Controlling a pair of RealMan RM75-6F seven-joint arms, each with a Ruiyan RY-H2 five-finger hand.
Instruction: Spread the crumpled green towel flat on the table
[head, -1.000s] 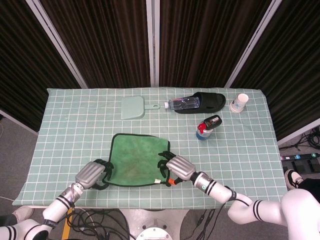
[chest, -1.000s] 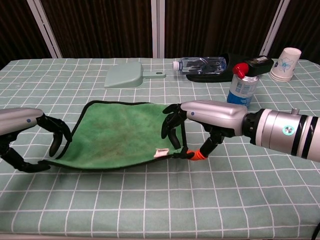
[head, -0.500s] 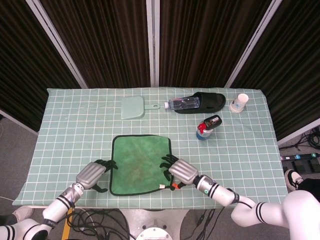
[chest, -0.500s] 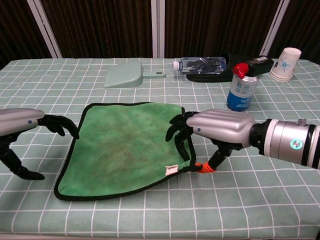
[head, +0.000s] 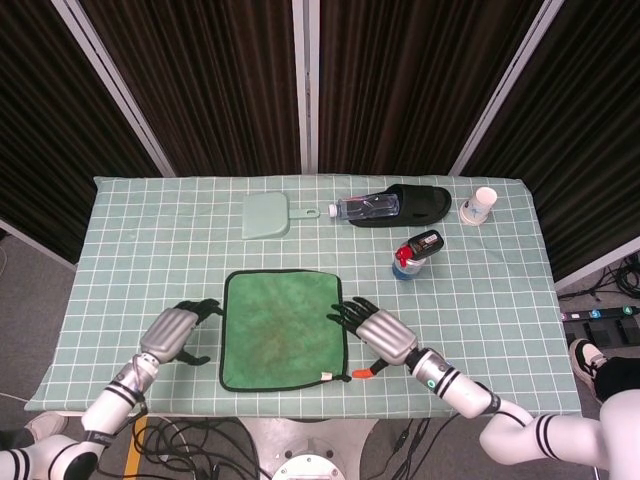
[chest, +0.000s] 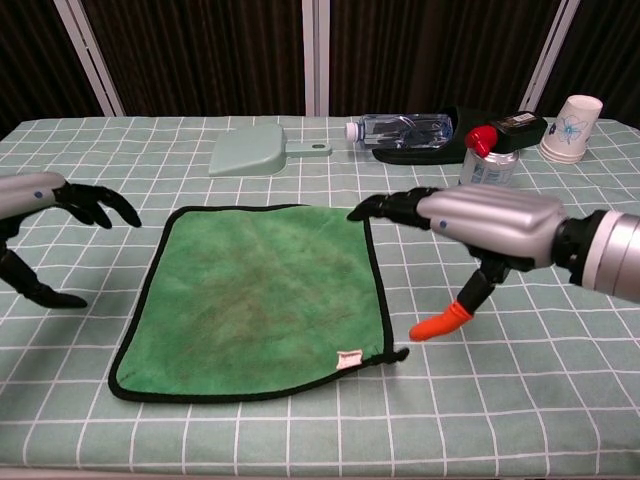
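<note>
The green towel (head: 283, 329) (chest: 262, 298) with its black border lies flat on the checked tablecloth near the front edge. A small white tag shows at its front right corner. My left hand (head: 174, 331) (chest: 55, 200) hovers just left of the towel, fingers spread, holding nothing. Just right of the towel's right edge my right hand (head: 381, 335) (chest: 475, 215) is also off the cloth, fingers apart and its orange-tipped thumb pointing down. Neither hand touches the towel.
At the back lie a pale green dustpan (head: 267, 215) (chest: 252, 156), a clear bottle (head: 367, 207) (chest: 400, 128) against a black slipper (head: 415, 204), and a paper cup (head: 478, 206) (chest: 572, 127). A blue can with a red cap (head: 409, 259) (chest: 483, 162) stands right of centre.
Both hands have let go of the towel and pulled outward, left hand to the left, right hand to the right. The towel has dropped and now lies flat.
</note>
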